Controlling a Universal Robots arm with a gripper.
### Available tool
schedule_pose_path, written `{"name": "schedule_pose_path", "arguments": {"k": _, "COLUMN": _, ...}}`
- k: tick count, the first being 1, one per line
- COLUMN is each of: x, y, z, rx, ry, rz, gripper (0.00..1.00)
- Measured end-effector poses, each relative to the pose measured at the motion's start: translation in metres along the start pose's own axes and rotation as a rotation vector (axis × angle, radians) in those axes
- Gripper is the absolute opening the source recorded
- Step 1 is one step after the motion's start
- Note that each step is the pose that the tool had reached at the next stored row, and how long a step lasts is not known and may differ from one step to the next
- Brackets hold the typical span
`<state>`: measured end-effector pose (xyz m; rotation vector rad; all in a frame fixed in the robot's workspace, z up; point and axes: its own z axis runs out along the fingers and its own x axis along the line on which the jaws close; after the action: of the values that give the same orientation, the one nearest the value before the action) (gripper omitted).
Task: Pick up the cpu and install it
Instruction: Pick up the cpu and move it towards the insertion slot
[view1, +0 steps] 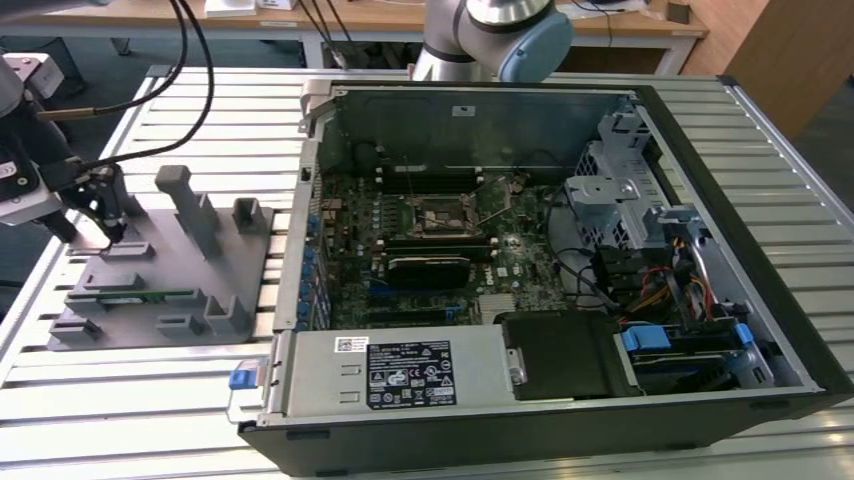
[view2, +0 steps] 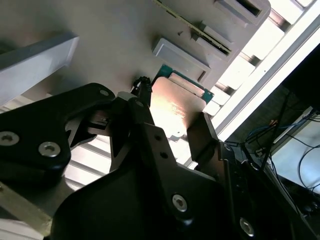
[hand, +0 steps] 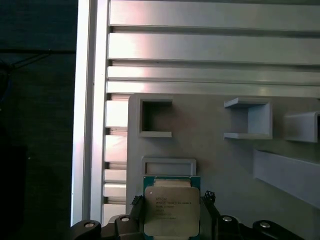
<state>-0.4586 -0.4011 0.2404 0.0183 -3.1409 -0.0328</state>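
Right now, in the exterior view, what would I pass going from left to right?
gripper → grey tray → motherboard → drive cage

Tall grey posts (view1: 187, 205) stand beside the hand (view1: 94, 236).

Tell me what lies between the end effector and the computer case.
In the exterior view, the end effector hangs over the grey tray; between it and the computer case stand the tray's upright posts, then a strip of table.
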Motion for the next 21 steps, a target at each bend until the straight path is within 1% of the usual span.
{"name": "schedule_pose_path", "arguments": {"k": 10, "x": 0.0, "y": 0.0003, "z": -0.0129, "rx": 0.0, "ry": -0.0019, "rz": 0.0, "gripper": 0.53}}
{"name": "schedule_pose_path", "arguments": {"k": 21, "x": 0.0, "y": 0.0007, "z": -0.0309, "rx": 0.0, "ry": -0.0042, "rz": 0.0, "gripper": 0.53}}
